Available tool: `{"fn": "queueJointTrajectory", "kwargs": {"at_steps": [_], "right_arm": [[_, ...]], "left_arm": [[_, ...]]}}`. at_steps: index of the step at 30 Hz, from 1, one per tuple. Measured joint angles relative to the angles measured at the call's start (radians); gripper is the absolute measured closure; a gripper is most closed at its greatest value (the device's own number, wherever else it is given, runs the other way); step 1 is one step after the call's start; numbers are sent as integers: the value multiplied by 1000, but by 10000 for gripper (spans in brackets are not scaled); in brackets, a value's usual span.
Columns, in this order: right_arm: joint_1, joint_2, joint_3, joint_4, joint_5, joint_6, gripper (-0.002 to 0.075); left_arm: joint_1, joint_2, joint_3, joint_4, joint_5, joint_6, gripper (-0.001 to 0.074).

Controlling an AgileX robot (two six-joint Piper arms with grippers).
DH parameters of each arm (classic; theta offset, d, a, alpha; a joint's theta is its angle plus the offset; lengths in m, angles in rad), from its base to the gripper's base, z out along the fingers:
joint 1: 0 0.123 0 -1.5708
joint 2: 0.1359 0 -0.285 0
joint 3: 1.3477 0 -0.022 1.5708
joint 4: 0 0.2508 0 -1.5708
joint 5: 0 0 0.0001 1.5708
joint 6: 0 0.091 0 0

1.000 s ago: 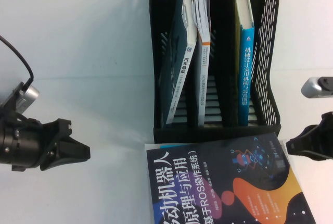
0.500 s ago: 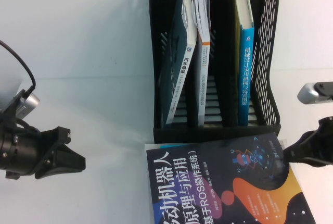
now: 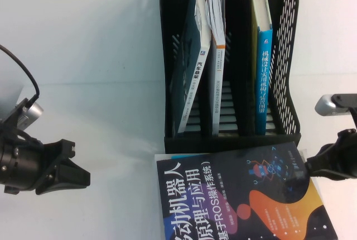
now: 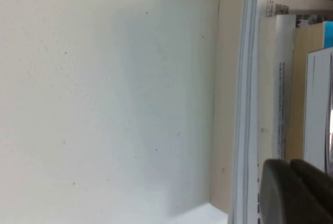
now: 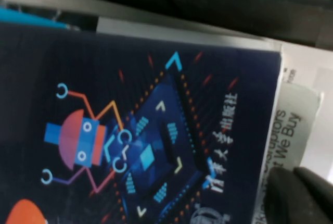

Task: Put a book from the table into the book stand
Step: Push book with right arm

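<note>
**Right arm sits at the book's far corner**

White, smooth worktop carries the black plastic three-slot book stand, with other books upright in its slots. Just in front of it lies the large navy paperback book, flat, cover up, long axis running left to right, top edge facing left. The right gripper hovers at its far-right corner; its fingers are shut. The left gripper, fingers shut and empty, hangs well apart to the left.
</note>
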Motion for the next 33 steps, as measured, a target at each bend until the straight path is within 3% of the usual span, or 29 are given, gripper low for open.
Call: {"fn": "queueJointTrajectory", "kwargs": {"at_steps": [10,33], "right_arm": [[-2,36,-9,150,40,-119,729],[2,-15,-9,140,164,-85,729]], "left_arm": [[0,0,0,32,5,-7,738],[0,0,0,26,5,-42,738]]}}
